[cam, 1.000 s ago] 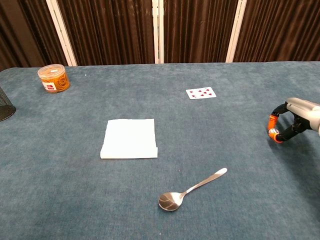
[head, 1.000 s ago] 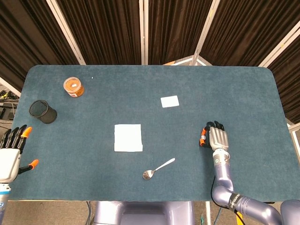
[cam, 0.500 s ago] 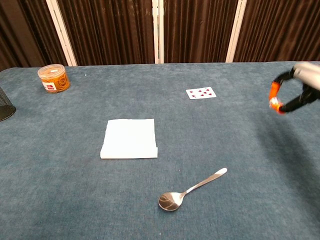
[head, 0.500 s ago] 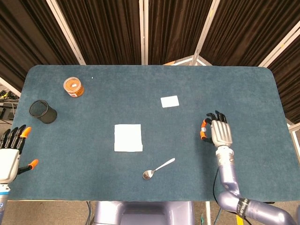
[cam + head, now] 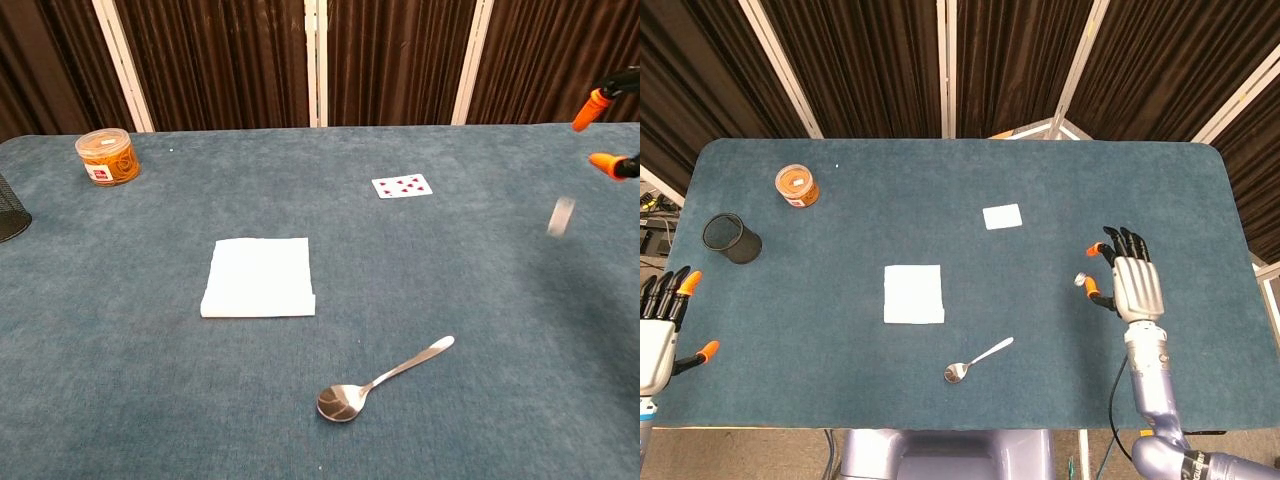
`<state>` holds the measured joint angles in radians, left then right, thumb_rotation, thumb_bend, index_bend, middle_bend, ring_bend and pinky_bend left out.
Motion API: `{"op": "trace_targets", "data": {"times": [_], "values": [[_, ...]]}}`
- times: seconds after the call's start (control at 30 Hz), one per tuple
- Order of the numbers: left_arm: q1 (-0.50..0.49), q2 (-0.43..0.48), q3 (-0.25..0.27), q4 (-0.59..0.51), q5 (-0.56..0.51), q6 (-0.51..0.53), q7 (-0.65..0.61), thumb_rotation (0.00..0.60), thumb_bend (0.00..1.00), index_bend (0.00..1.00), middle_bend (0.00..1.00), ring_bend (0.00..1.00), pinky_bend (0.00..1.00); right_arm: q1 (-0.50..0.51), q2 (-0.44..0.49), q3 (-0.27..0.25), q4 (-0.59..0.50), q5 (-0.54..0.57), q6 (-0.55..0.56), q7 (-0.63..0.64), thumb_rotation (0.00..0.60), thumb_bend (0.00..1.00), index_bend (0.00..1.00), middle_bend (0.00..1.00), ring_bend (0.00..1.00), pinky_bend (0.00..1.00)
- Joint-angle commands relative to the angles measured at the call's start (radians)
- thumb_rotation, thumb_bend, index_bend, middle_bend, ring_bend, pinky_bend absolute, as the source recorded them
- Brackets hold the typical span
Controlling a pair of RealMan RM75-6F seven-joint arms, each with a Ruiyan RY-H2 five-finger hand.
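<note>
1. Right of the spoon and a little farther back: right hand, raised, fingers spread wide, holding nothing.
2. Just beside its thumb tip, not touching: small pale piece, blurred, long axis roughly upright and slightly tilted in the chest view; cannot tell which end leads.
3. Curled, lower and nearer the spoon a second ago; now opened and lifted, with the piece loose.
4. Far left of the spoon: left hand, fingers apart, empty.
5. Behind the spoon: white napkin, playing card; far back-left, orange jar and black mesh cup.
</note>
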<state>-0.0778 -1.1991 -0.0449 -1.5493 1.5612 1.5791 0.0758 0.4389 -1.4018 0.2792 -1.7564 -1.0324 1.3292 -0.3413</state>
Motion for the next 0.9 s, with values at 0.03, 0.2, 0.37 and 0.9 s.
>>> {"op": "trace_targets", "data": {"times": [0.03,0.2,0.37,0.9], "values": [[0.001,0.001,0.002,0.000,0.002,0.001,-0.001,0.600,0.04,0.00,0.00,0.00,0.00,-0.021,0.009,-0.019,-0.009,-0.019,0.015,0.018,0.600,0.29,0.33,0.07,0.00,0.00],[0.005,0.001,0.004,-0.001,0.006,0.006,-0.001,0.600,0.04,0.00,0.00,0.00,0.00,-0.076,0.025,-0.062,-0.014,-0.059,0.048,0.082,0.600,0.27,0.33,0.06,0.00,0.00],[0.009,0.003,0.002,-0.003,0.006,0.014,-0.008,0.600,0.04,0.00,0.00,0.00,0.00,-0.141,0.054,-0.120,0.016,-0.144,0.096,0.155,0.600,0.22,0.22,0.00,0.00,0.00],[0.017,-0.002,-0.001,-0.010,0.017,0.035,0.015,0.600,0.04,0.00,0.00,0.00,0.00,-0.257,0.107,-0.218,0.169,-0.360,0.192,0.328,0.600,0.20,0.02,0.00,0.00,0.00]]}}
